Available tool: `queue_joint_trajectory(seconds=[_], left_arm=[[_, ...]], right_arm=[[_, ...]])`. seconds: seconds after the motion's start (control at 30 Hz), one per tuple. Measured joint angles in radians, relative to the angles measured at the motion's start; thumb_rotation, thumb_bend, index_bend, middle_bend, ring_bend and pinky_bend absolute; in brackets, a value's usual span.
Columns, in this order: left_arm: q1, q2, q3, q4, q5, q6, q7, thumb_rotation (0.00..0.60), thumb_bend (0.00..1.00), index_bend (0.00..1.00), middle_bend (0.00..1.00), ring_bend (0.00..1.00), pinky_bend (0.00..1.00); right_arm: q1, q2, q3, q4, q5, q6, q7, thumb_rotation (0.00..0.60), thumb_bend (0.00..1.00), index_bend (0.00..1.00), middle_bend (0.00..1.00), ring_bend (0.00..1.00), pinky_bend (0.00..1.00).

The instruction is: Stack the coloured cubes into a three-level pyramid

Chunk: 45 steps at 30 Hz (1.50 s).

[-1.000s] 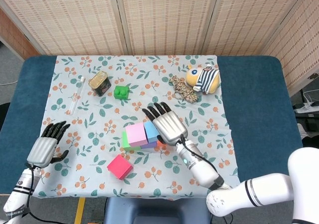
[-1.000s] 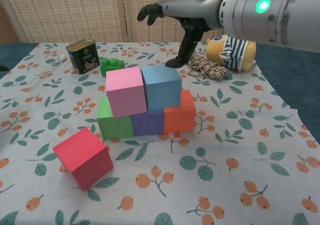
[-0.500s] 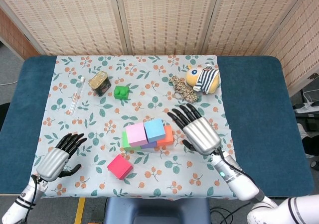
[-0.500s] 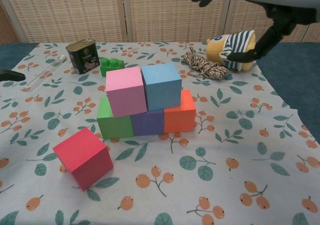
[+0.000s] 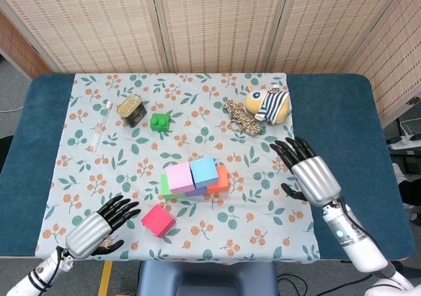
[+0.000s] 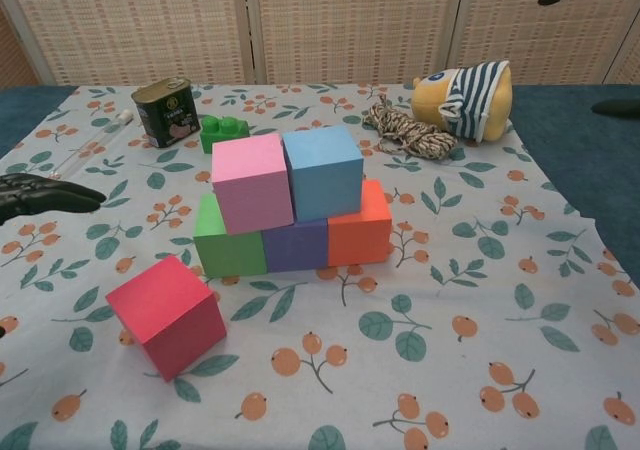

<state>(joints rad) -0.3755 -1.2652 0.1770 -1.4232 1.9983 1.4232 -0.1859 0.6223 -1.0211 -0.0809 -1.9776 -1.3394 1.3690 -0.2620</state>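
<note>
A two-level stack stands mid-cloth: green cube (image 6: pixel 222 248), purple cube (image 6: pixel 295 245) and orange cube (image 6: pixel 360 225) in a row, with a pink cube (image 6: pixel 250 182) and a blue cube (image 6: pixel 322 171) on top. A loose red cube (image 5: pixel 158 220) (image 6: pixel 167 316) lies in front of the stack to the left. My left hand (image 5: pixel 97 229) (image 6: pixel 40 194) hovers open just left of the red cube, not touching it. My right hand (image 5: pixel 310 173) is open and empty, well right of the stack over the cloth's right edge.
At the back of the floral cloth (image 5: pixel 263 217) sit a tin can (image 5: pixel 132 109), a green toy brick (image 5: pixel 159 122), a coil of rope (image 5: pixel 241 118) and a striped plush toy (image 5: pixel 270 104). A clear tube (image 5: pixel 102 123) lies at the far left.
My right hand has drawn away from the blue cube to the right, leaving it on the stack. My left hand has moved in toward the red cube.
</note>
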Motion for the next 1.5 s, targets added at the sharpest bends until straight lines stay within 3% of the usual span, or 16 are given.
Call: queue_joint_trajectory(seconds=[0.47, 0.9, 1.5], left_arm=[[-0.110, -0.066, -0.019, -0.085, 0.002, -0.190, 0.154, 0.600, 0.36, 0.00, 0.05, 0.01, 0.06], [-0.196, -0.081, -0.075, -0.142, -0.117, -0.374, 0.280, 0.600, 0.37, 0.00, 0.04, 0.02, 0.07], [-0.221, -0.086, -0.074, -0.129, -0.215, -0.436, 0.365, 0.600, 0.37, 0.00, 0.11, 0.04, 0.06]], right_arm=[[-0.045, 0.027, 0.051, 0.033, -0.032, -0.099, 0.083, 0.600, 0.19, 0.00, 0.06, 0.00, 0.04], [-0.070, 0.037, 0.079, 0.064, -0.050, -0.174, 0.151, 0.600, 0.19, 0.00, 0.06, 0.00, 0.04], [-0.121, 0.056, 0.112, 0.097, -0.078, -0.190, 0.197, 0.600, 0.19, 0.00, 0.06, 0.00, 0.04]])
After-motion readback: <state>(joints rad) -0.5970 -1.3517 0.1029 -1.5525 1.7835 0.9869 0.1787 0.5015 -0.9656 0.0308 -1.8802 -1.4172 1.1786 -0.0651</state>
